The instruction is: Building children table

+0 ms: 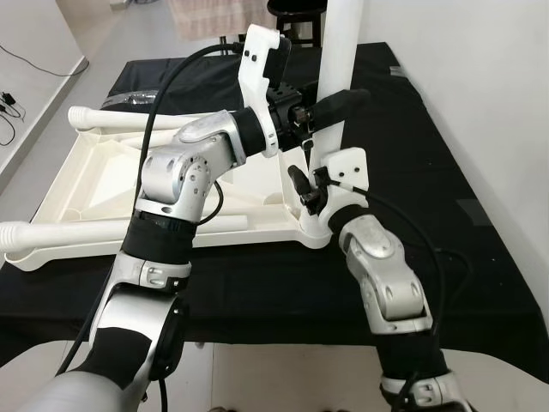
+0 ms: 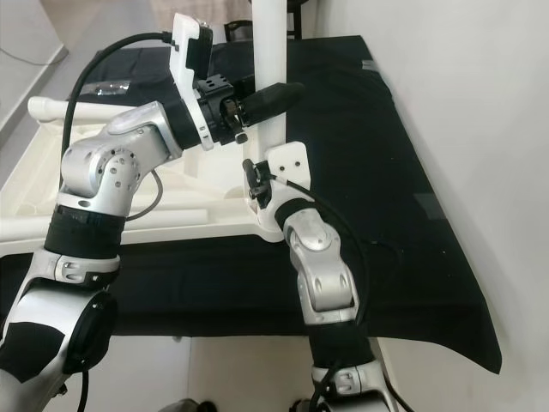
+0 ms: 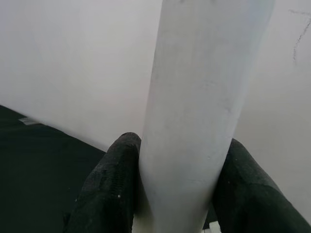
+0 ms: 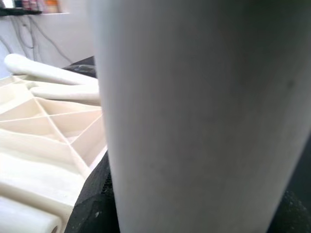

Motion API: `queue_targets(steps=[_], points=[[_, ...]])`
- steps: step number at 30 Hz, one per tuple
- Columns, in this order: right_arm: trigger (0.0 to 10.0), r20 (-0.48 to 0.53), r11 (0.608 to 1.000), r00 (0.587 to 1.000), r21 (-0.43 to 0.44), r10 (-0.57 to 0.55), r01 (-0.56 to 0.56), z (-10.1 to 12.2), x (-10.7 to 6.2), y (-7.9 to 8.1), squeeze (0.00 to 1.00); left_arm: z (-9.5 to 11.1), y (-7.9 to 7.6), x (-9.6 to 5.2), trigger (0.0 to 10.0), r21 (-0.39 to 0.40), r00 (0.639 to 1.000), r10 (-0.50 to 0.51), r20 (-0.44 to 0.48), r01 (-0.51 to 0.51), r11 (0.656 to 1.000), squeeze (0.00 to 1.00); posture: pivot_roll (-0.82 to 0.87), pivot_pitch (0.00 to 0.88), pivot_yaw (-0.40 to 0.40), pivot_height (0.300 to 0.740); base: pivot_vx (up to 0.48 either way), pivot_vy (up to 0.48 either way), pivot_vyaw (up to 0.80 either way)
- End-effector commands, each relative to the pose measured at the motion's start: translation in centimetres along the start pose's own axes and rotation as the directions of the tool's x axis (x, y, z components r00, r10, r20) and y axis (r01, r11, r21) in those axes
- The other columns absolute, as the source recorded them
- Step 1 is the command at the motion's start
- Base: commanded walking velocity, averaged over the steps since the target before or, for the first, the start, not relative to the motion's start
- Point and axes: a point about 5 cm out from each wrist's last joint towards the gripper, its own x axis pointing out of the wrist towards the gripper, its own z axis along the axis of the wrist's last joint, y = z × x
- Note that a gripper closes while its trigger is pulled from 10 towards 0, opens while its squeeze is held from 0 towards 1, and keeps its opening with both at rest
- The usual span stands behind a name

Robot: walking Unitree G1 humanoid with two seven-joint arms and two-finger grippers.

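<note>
A white tabletop (image 1: 94,184) lies upside down on the black-covered bench (image 1: 412,163), its ribbed underside facing up. One white table leg (image 1: 339,51) stands upright at its near right corner. My left gripper (image 1: 334,107) is shut on this leg high up, with a black finger on each side (image 3: 114,184). My right gripper (image 1: 310,184) grips the same leg lower, just above the corner socket; in the right wrist view the leg (image 4: 194,121) is very close, with fingers (image 4: 92,204) beside it.
Two more white legs stick out from the tabletop at the far left (image 1: 103,118) and the near left (image 1: 51,232). A loose leg (image 1: 225,223) lies along the near rim. A white wall (image 1: 480,86) runs close on the right. The floor (image 1: 43,112) is at left.
</note>
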Motion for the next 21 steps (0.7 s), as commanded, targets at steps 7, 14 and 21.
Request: queue_targets(steps=[7, 14, 21], points=[[10.0, -0.017, 0.987, 0.987, 0.021, 0.158, -0.158, -0.2, 0.5, -2.1, 1.00, -0.2, -1.3, 0.9, 0.0, 0.011, 0.997, -0.081, -0.016, 0.081, 0.997, 0.00, 0.03, 0.129, 0.042, 0.740, 0.000, 0.000, 0.00], [10.0, 0.076, 0.902, 0.899, -0.033, 0.431, -0.429, 1.9, 0.3, -2.1, 0.00, -0.6, -1.6, 1.2, 0.0, 0.009, 0.995, -0.093, -0.025, 0.093, 0.996, 0.00, 0.03, 0.129, 0.043, 0.740, 0.000, 0.000, 0.00], [10.0, 0.087, 0.863, 0.859, -0.064, 0.505, -0.501, 2.6, 0.8, -3.4, 0.00, -0.7, -1.6, 1.3, 0.0, 0.016, 0.995, -0.094, -0.029, 0.095, 0.995, 0.00, 0.03, 0.128, 0.040, 0.740, 0.000, 0.000, 0.00]])
